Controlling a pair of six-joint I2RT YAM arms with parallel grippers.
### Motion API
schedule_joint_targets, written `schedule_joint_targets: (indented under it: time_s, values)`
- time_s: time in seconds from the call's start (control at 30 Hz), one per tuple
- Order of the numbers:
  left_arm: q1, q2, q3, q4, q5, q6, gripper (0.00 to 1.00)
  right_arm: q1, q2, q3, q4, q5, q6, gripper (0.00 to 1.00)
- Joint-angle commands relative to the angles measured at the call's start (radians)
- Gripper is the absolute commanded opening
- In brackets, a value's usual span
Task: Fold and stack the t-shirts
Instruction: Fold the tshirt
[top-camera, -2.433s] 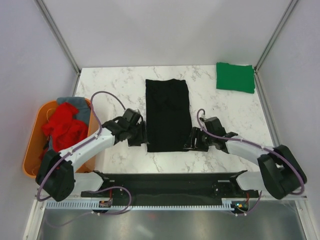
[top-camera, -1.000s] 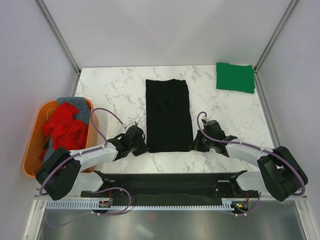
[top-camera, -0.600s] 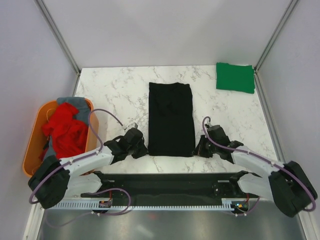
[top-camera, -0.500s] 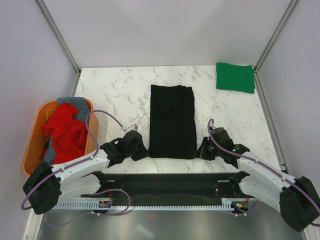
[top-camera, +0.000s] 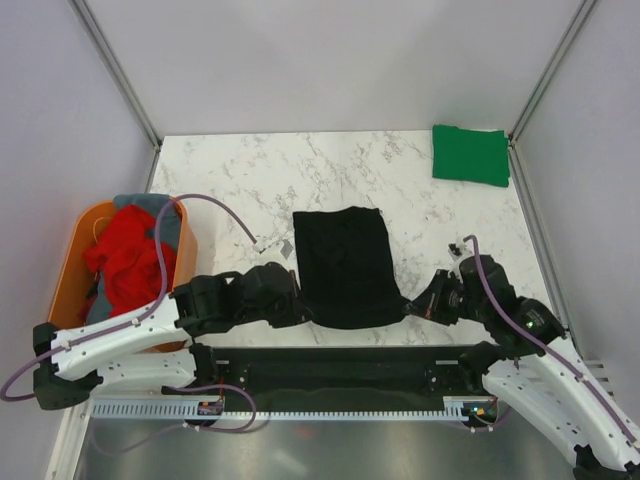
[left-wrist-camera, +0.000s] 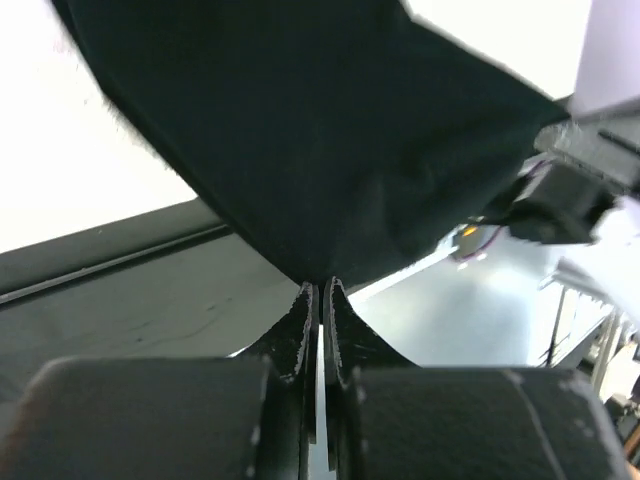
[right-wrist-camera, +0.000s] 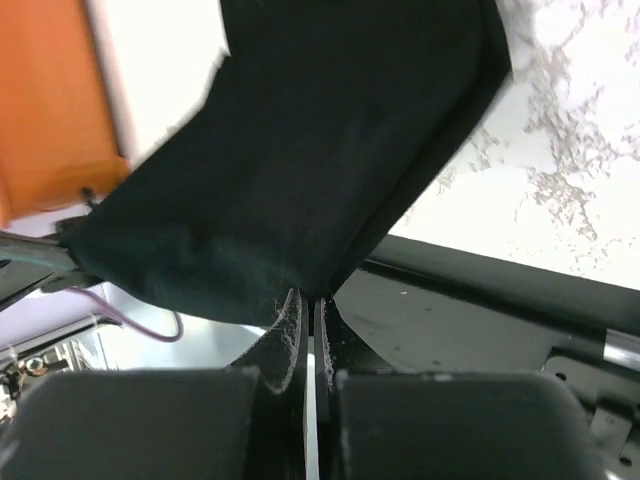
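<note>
**At the table's near edge: both grippers clamped on the black shirt's near corners**

At the front of the table, the left gripper (left-wrist-camera: 320, 296) has its fingers pressed together on a pinch of black cloth. The right gripper (right-wrist-camera: 308, 306) is closed the same way on its own pinch. Each holds one near corner of the black soft cloth t-shirt (top-camera: 343, 262), already narrowed into a strip, left arm on the left corner and right arm on the right.

From the fingers the shirt runs straight away towards the far side. Its near end is raised and sags between the two grippers, while its far end lies flat on the white marble table top (top-camera: 220, 180). The long axis therefore points from the arm bases to the back wall, and neither arm is nearer than the other.

The next fold, as I judge it, turns on that axis: the held edge would travel forward, over the cloth, to the far edge.

The folded bright green t-shirt (top-camera: 470, 155) lies well apart at the far right corner, on the right arm's side. The red t-shirt (top-camera: 125, 258) and the grey t-shirt (top-camera: 150, 205) sit crumpled in the orange plastic tub (top-camera: 62, 290) at the left.
</note>
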Motion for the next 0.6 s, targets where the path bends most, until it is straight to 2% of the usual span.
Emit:
schedule_joint_targets:
  time_s: [0.0, 0.2, 0.37, 0.57]
  values:
    - [-0.012, 0.051, 0.155, -0.12, -0.131, -0.018, 0.02, 0.003, 0.048, 0.193, -0.093, 0.061, -0.02, 0.0]
    - [0.024, 0.101, 0.263, -0.183, -0.243, 0.016, 0.02, 0.003, 0.269, 0.373, -0.104, 0.197, -0.137, 0.0]
    - [0.138, 0.109, 0.255, -0.177, -0.217, 0.051, 0.02, 0.003, 0.434, 0.464, -0.061, 0.268, -0.191, 0.0]
    - [0.308, 0.163, 0.258, -0.114, -0.135, 0.184, 0.02, -0.008, 0.611, 0.563, -0.001, 0.302, -0.254, 0.0]
